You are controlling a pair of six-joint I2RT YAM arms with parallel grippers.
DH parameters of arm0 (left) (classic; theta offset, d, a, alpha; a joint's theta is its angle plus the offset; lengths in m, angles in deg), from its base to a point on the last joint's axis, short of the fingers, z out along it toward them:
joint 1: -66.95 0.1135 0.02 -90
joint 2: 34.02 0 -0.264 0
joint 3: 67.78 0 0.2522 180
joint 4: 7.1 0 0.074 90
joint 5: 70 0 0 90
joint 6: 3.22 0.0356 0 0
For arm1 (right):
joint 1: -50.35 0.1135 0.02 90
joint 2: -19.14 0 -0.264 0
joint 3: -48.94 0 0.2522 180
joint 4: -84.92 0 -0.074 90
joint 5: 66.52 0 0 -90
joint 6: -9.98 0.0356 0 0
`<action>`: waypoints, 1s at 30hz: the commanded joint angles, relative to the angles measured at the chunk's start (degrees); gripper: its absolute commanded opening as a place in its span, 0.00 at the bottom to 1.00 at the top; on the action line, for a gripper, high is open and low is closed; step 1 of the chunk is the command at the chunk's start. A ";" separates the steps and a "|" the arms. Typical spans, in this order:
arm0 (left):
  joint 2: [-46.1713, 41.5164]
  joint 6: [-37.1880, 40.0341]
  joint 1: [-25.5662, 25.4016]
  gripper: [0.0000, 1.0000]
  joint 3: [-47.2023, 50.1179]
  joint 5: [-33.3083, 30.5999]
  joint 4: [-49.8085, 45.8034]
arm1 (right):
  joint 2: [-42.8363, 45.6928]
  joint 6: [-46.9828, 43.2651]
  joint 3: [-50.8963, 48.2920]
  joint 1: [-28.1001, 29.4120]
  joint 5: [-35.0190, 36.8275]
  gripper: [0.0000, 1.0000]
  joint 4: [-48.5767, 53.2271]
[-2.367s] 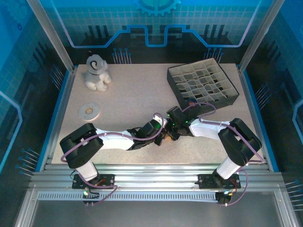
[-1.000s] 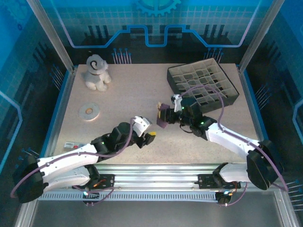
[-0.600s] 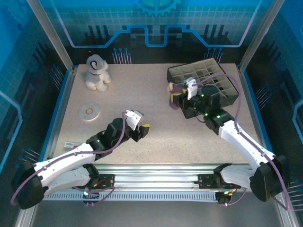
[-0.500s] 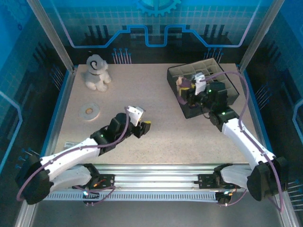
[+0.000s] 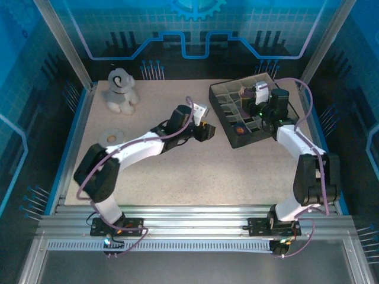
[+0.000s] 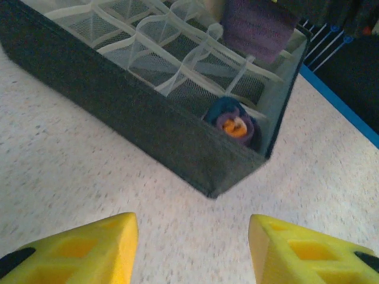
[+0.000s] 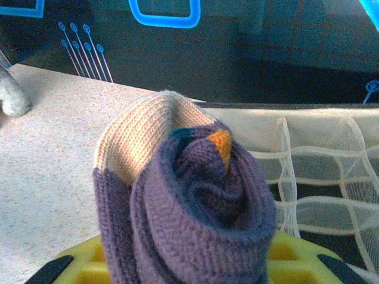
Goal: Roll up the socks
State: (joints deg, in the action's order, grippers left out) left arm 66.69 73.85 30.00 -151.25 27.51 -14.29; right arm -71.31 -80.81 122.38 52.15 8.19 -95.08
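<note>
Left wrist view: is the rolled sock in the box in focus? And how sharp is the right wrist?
Left wrist: the boxed sock roll is sharp, the left gripper at the bottom soft. Right wrist: the held sock roll shows crisp knit; mesh dividers behind are softer.

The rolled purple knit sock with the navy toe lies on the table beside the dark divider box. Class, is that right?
No. The left wrist view shows the rolled purple knit sock with the navy toe sitting inside a corner compartment of the dark divider box, not beside it.
</note>
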 commanded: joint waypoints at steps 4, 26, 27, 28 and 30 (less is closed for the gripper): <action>13.78 -8.82 0.41 0.51 -15.04 2.73 -2.57 | -5.24 -4.40 1.68 -1.66 -1.29 0.00 -11.30; 31.89 -17.37 0.43 0.55 -36.10 3.59 -10.01 | -10.53 -2.91 -4.02 -5.14 -5.32 0.00 -16.72; 32.07 -17.22 0.39 0.55 -36.38 3.27 -10.38 | -10.36 -2.78 -4.51 -5.14 -5.52 0.00 -17.21; 32.33 -17.22 0.39 0.55 -36.61 2.98 -10.77 | -10.19 -2.72 -5.01 -5.14 -5.63 0.00 -17.64; 33.02 -17.56 0.57 0.52 -37.37 2.78 -11.67 | -10.06 -2.74 -5.83 -5.17 -5.79 0.00 -18.22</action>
State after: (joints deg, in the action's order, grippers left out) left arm 97.77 57.48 30.04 -185.90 30.35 -23.30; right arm -81.70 -83.92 117.73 47.67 4.00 -109.33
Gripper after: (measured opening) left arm 0.530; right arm 0.291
